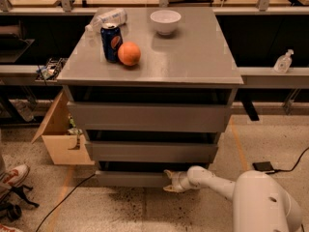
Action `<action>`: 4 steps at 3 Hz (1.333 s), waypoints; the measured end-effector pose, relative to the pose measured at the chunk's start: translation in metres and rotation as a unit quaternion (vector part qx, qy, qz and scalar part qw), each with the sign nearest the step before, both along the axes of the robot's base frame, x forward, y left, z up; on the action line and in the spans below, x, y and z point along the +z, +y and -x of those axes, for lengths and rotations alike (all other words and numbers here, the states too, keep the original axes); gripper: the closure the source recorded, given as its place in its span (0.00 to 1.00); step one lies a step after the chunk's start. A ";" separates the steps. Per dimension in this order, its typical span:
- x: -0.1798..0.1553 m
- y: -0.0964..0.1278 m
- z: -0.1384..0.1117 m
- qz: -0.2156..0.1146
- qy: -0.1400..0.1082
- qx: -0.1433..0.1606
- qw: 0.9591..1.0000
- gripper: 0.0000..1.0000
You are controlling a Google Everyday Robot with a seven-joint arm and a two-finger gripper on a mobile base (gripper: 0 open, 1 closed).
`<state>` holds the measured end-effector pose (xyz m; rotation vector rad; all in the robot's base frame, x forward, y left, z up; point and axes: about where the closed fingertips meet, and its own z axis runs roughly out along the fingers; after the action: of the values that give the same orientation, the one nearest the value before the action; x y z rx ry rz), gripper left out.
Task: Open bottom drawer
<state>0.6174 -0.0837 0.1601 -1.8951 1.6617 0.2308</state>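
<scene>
The bottom drawer (130,178) is the narrowest, shortest grey front at the foot of the grey cabinet (193,66), below the medium drawer (152,152) and the widest top drawer (147,117). My gripper (169,180) is at the right end of the bottom drawer front, its tan fingers at the drawer's upper edge, just under the dark gap. The white arm (217,182) reaches in from the lower right.
On the cabinet top stand a blue soda can (111,42), an orange (129,53), a white bowl (165,21) and a lying plastic bottle (107,19). An open cardboard box (60,139) sits on the floor at left. A cable (72,192) runs across the floor.
</scene>
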 end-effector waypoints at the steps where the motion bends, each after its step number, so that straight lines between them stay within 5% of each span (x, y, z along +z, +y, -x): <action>1: 0.007 0.000 0.000 0.000 0.000 0.000 1.000 0.87; 2: 0.015 0.000 0.000 0.000 0.000 0.000 1.000 1.00; 4: 0.018 0.000 0.000 0.000 0.000 0.000 1.000 1.00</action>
<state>0.6171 -0.0835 0.1782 -1.8944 1.6620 0.2316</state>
